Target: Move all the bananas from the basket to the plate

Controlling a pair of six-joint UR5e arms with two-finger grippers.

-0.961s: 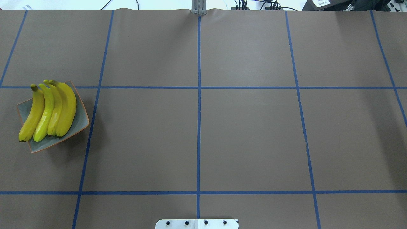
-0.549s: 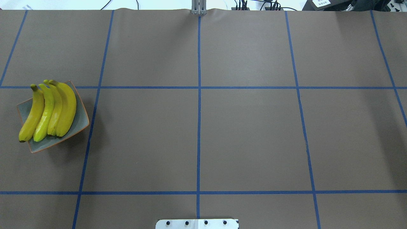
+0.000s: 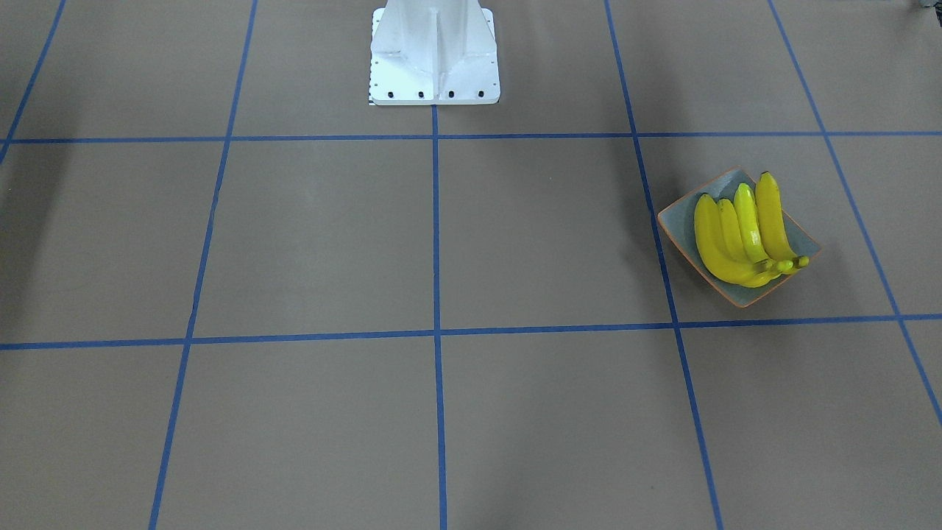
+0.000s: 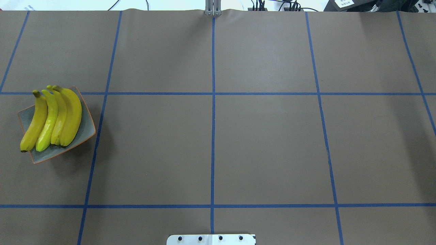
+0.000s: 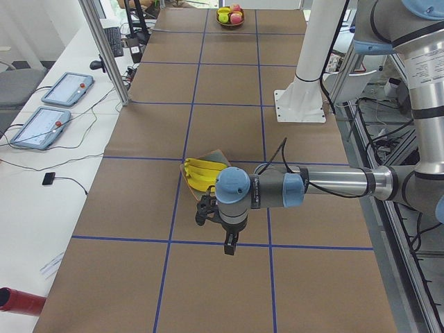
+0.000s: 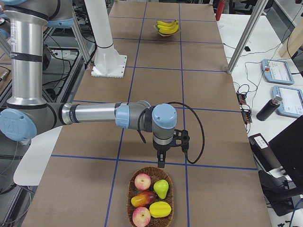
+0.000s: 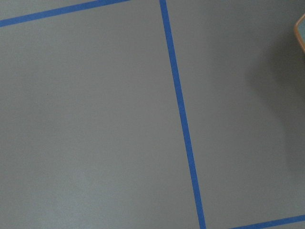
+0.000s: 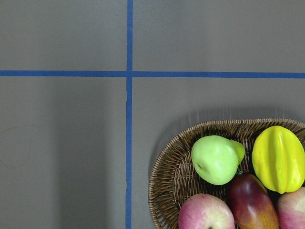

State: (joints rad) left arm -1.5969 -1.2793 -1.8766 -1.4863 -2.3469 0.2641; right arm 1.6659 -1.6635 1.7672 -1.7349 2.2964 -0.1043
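Note:
Several yellow bananas lie side by side on the square grey plate with an orange rim, at the table's left. They show in the front view too, bananas on the plate. My left gripper hangs pointing down just in front of the plate, seen only in the exterior left view. I cannot tell whether it is open or shut. My right gripper hangs just above the far rim of a wicker basket, seen only in the exterior right view. I cannot tell its state either. No banana shows in the basket.
The basket holds apples, a green pear, a yellow starfruit and a dark red fruit. The white pedestal base stands at the robot's side. A plate corner shows in the left wrist view.

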